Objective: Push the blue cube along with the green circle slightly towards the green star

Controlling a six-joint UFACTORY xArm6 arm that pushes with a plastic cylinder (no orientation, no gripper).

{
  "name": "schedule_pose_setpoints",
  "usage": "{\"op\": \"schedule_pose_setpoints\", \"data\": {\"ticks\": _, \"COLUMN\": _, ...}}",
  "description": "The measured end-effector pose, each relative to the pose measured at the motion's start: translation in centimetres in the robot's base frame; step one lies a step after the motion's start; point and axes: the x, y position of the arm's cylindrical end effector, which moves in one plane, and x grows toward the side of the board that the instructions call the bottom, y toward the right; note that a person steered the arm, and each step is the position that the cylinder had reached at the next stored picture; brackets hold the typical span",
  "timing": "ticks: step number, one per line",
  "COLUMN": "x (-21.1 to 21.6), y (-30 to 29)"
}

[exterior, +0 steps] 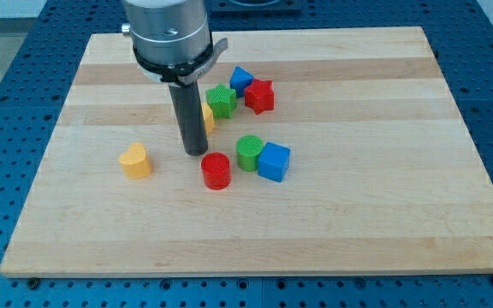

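The blue cube (274, 162) sits near the board's middle, touching the green circle (249, 152) on its left. The green star (221, 101) lies above them, toward the view's top, beside a blue block (241, 79) and a red star (260, 96). My tip (196, 152) rests on the board to the left of the green circle, apart from it, just above and left of a red cylinder (216, 170). The rod hides most of a yellow block (208, 117) behind it.
A yellow heart (134, 160) lies at the view's left of my tip. The wooden board (383, 222) rests on a blue perforated table. The arm's grey body hangs over the board's top edge.
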Motion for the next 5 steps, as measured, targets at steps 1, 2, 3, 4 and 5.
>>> {"op": "schedule_pose_setpoints", "data": {"ticks": 1, "x": -0.8, "y": 3.7}}
{"op": "schedule_pose_setpoints", "data": {"ticks": 2, "x": -2.5, "y": 7.2}}
{"op": "schedule_pose_setpoints", "data": {"ticks": 3, "x": -2.7, "y": 12.2}}
{"op": "schedule_pose_setpoints", "data": {"ticks": 4, "x": 0.8, "y": 15.4}}
{"op": "schedule_pose_setpoints", "data": {"ticks": 5, "x": 4.6, "y": 15.5}}
